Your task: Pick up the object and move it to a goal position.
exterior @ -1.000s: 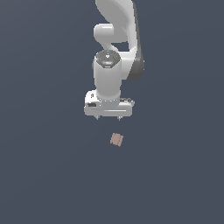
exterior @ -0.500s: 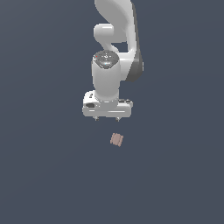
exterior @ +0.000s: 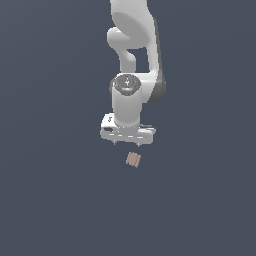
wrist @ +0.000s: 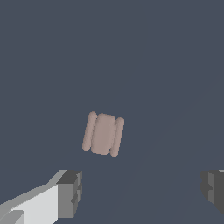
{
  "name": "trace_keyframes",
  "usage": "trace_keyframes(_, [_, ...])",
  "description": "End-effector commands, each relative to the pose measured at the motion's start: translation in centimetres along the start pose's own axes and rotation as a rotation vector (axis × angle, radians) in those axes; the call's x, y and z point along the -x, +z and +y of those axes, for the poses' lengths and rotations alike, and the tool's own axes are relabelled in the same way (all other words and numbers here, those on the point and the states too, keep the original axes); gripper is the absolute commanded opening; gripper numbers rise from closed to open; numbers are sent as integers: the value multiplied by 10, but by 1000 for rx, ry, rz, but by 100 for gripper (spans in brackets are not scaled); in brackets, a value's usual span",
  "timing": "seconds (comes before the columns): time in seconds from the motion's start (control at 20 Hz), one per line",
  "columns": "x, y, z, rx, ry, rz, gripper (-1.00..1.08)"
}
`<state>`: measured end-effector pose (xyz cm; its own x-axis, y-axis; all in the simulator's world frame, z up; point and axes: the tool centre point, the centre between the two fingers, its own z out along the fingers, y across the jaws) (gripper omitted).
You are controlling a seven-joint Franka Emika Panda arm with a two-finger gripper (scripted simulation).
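Approach step, as we read it: we hover w/ the gripper above the block, not yet on it. In the exterior view the block lies on the plain dark floor just below the gripper and a bit toward that view's right, clear of the fingertips. No edge or corner of the floor shows in either view, so we can't place the block by those; it's simply under the arm, w/ nothing else near it.

Wrist view: the block sits ahead of the two fingers, nearer the one w/ the white body showing than the other, and outside the gap between them. Its ridges run just slightly off square to the line between the fingers.

Claw state: jaws stand wide apart, gap far wider than the block, holding nothing.

Progress: early. Grasp not made, lift not begun, and no goal marker shows in these views, so we can't say where the carry ends.

Next move, in our judgement: shift sideways until the block is centred between the fingers, maybe a small wrist turn so the pads meet flat sides, then drop straight down and close. The block is tiny vs. the gripper, so an off-centre close could nudge or spin it instead of catching it.
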<state>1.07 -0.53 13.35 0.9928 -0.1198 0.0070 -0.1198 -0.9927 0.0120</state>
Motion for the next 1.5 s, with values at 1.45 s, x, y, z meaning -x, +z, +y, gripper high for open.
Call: trace_keyframes(1.45, [-7,117,-35,-11,200,-8,100])
